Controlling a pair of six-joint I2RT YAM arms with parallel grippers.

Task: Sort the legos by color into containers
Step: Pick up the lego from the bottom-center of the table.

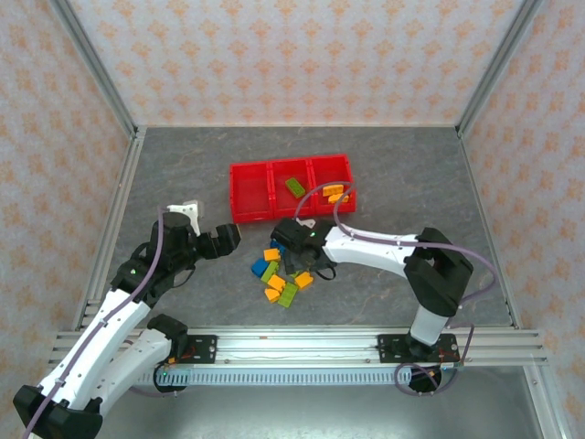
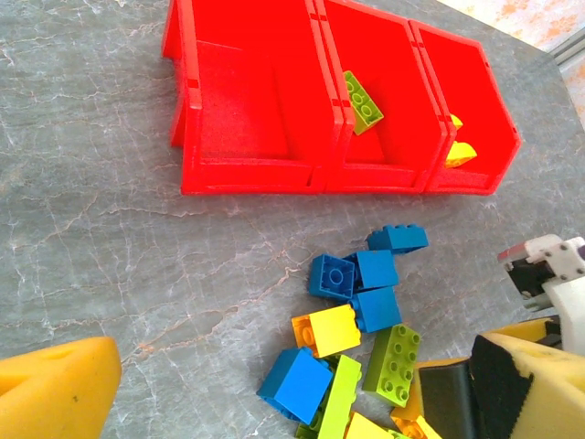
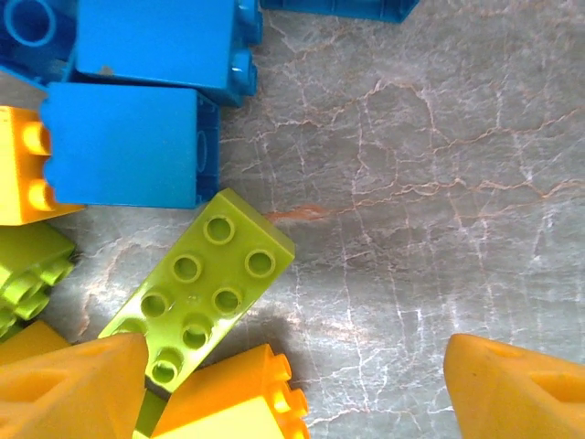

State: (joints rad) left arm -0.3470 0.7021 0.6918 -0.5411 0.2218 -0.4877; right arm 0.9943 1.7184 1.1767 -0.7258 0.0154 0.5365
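Bare table [image 2: 137,274] left of legos [image 2: 375,306]

White left arm [image 1: 110,320] reaching forward, black yellow-padded left gripper [image 1: 222,240] spread wide, white right arm [image 1: 366,247] folded leftward, black yellow-padded right gripper [image 1: 294,262] pointing down, pads parted

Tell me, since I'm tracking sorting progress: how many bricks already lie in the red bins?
3. A green brick lies in the middle bin; a yellow brick and a second yellow brick lie in the right bin. More may be hidden.
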